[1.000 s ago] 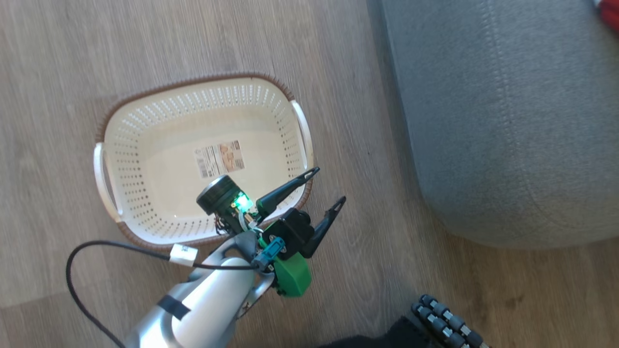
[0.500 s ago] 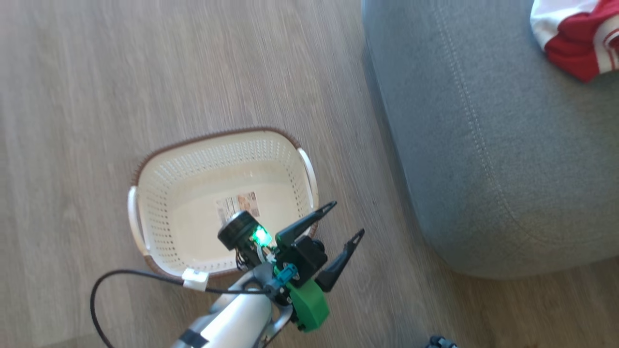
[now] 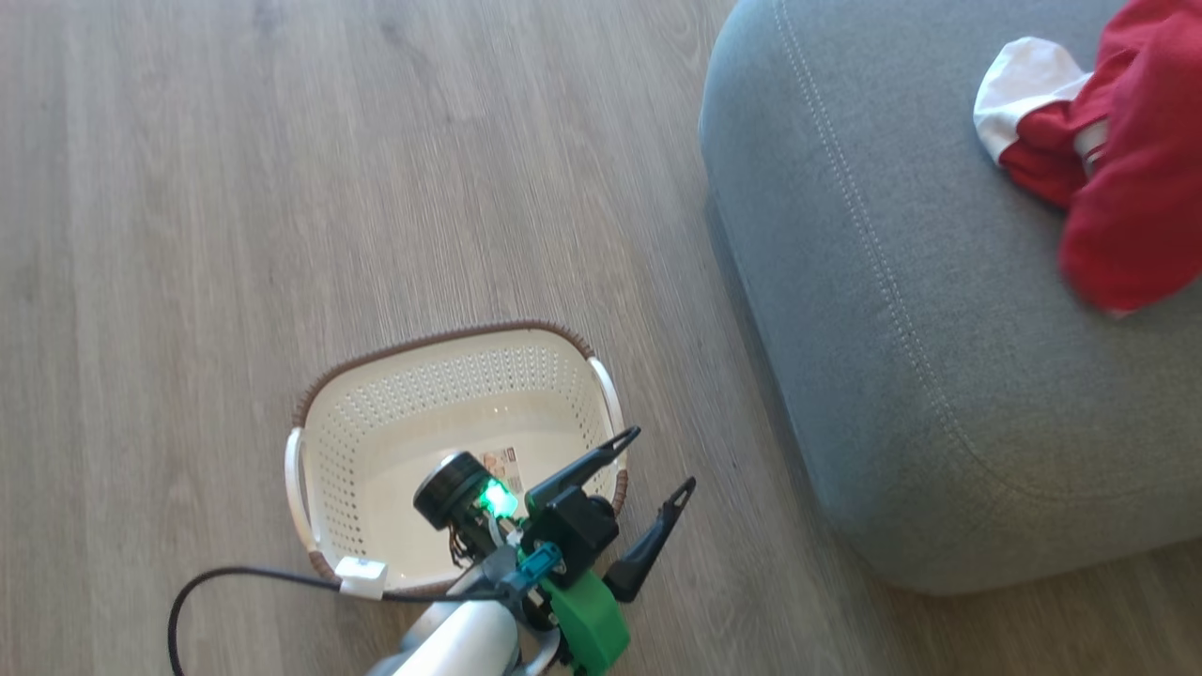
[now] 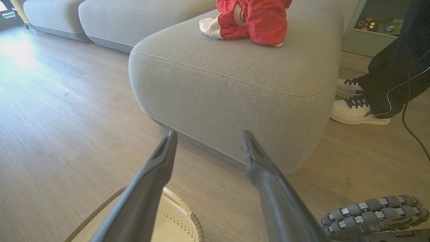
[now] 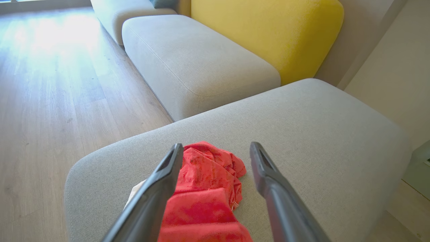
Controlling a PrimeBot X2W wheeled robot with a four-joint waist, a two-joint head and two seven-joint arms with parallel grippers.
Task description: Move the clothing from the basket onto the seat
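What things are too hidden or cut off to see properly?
- Clothing: head view's right edge cuts it off; number of pieces unclear.
- Basket label: too small to read, partly behind left gripper.
- Person: left wrist view's edge leaves only legs and shoes.

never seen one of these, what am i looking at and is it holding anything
It is a wheeled robot with two arms, each ending in a two-fingered gripper. One picture looks down from its head: the left gripper hangs open by the basket on the wooden floor; the basket looks empty but for a label. The other two come from wrist cameras looking along each gripper. The right gripper is open above the red clothing, which lies on the grey seat. Neither holds anything.
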